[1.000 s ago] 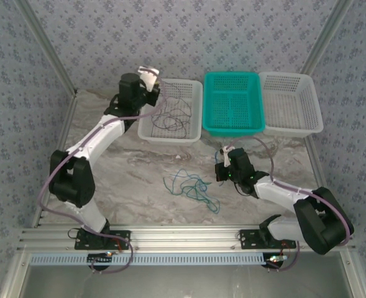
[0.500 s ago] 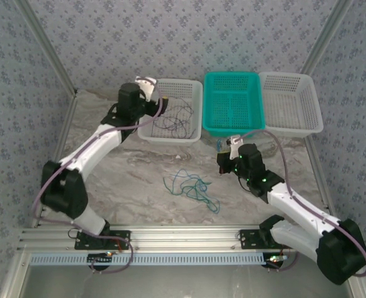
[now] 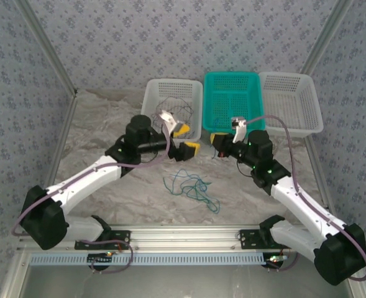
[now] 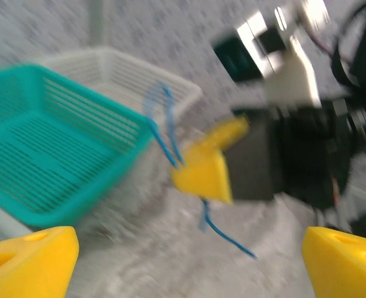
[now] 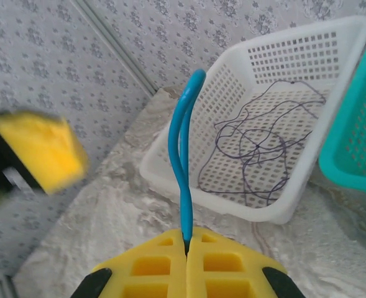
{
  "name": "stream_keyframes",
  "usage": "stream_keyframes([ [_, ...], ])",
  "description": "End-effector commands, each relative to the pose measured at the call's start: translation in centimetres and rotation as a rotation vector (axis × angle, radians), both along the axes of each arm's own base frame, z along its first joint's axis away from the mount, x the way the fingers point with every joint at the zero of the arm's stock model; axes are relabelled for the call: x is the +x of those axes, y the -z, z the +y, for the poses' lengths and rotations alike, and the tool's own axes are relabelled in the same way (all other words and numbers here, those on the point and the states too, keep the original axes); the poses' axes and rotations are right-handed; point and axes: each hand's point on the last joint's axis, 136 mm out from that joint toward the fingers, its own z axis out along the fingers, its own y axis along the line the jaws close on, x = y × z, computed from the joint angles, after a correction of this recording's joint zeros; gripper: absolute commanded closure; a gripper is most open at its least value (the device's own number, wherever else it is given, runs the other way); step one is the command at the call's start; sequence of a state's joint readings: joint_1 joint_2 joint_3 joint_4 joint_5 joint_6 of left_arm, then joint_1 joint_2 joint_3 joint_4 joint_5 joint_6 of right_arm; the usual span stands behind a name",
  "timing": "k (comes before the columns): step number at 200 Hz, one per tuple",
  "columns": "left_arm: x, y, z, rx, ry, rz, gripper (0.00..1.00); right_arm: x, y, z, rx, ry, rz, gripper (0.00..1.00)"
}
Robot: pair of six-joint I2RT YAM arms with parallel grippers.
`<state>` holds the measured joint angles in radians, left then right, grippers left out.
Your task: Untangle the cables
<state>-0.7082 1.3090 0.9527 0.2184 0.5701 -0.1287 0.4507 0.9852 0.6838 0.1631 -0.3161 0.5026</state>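
We see one dark purple cable (image 3: 176, 107) sorted into the left white basket (image 3: 148, 99); a blue-teal tangle (image 3: 192, 188) lies on the table (image 3: 139, 186). Our right gripper (image 5: 187, 248) pinches a blue strand (image 5: 184, 124); our left gripper (image 3: 187, 139) gapes wide.

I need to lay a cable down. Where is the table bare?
Bare marble lies at the far-left corner beside the left white basket, and between the cable tangle and the right arm. The teal basket is empty. Crowded: before the baskets, around the left gripper and the right gripper pinching a blue cable.
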Motion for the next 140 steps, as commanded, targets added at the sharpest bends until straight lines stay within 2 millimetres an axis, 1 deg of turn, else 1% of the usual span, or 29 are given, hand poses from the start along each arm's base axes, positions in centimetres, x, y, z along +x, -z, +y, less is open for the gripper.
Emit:
stream_keyframes([
  [1, -1.9, -0.5, -1.4, -0.042, 0.124, -0.063, 0.08, 0.2, -1.9, 0.7, 0.113, -0.027, 0.074, 1.0],
  [27, -2.1, 0.7, -3.1, -0.015, 0.128, -0.163, 0.09, 0.2, -2.2, 1.5, 0.152, -0.057, 0.127, 1.0],
  [48, -1.2, 1.1, -4.1, -0.036, 0.117, -0.187, 0.11, -0.1, -2.6, 2.1, 0.162, -0.089, 0.128, 1.0],
  [67, -0.2, 1.2, -4.6, -0.042, 0.089, -0.192, 0.18, -0.4, -3.0, 2.4, 0.16, -0.104, 0.12, 1.0],
  [80, 0.5, 1.3, -4.7, -0.04, 0.065, -0.204, 0.27, -0.6, -3.3, 2.5, 0.16, -0.112, 0.107, 1.0],
  [98, 0.9, 1.6, -4.5, -0.028, 0.038, -0.22, 0.49, -0.9, -3.7, 2.6, 0.16, -0.117, 0.095, 1.0],
  [117, 0.6, 1.7, -4.5, -0.028, 0.054, -0.221, 0.7, -1.2, -3.8, 2.9, 0.16, -0.133, 0.091, 1.0],
  [132, 0.4, 1.6, -4.5, -0.035, 0.063, -0.218, 0.83, -1.3, -3.8, 3.4, 0.158, -0.151, 0.094, 1.0],
  [140, 0.3, 1.6, -4.5, -0.039, 0.064, -0.219, 0.88, -1.4, -3.8, 3.6, 0.156, -0.158, 0.095, 1.0],
])
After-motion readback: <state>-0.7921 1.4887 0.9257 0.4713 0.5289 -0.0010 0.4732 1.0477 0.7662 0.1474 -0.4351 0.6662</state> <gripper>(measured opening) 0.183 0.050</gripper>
